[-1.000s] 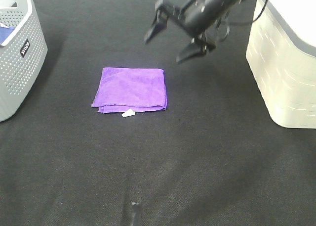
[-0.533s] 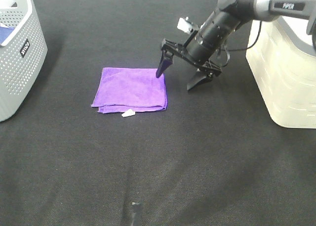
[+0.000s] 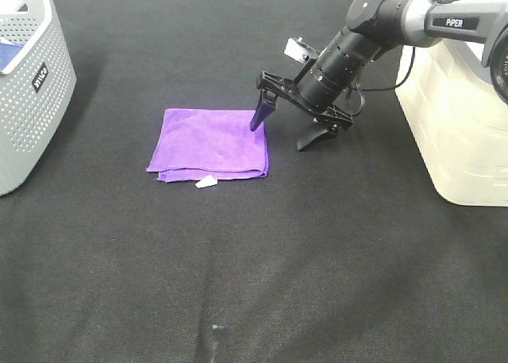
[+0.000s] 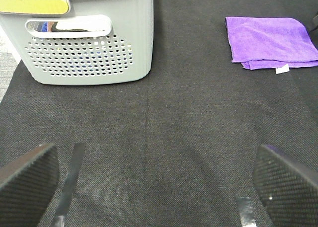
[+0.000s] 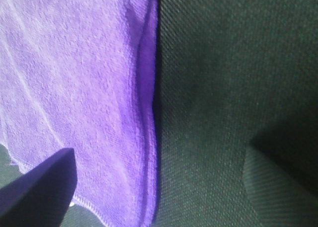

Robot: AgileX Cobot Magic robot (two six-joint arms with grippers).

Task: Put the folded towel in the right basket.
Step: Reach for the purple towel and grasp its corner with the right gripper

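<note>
The folded purple towel (image 3: 210,144) lies flat on the black mat, with a small white tag at its front edge. It also shows in the left wrist view (image 4: 268,41) and close up in the right wrist view (image 5: 79,93). My right gripper (image 3: 286,133) is open and straddles the towel's right edge: one fingertip (image 3: 258,121) rests on the towel, the other on the mat beside it. The right basket (image 3: 460,101) is cream-white and stands at the far right. My left gripper (image 4: 159,182) is open and empty, high over the mat, away from the towel.
A grey perforated basket (image 3: 28,85) holding blue cloth stands at the far left; it also shows in the left wrist view (image 4: 89,43). A small dark object (image 3: 216,343) lies on the mat near the front edge.
My right gripper came down from above the mat's far side to the towel's right edge and settled there, still open. The towel has not moved.
</note>
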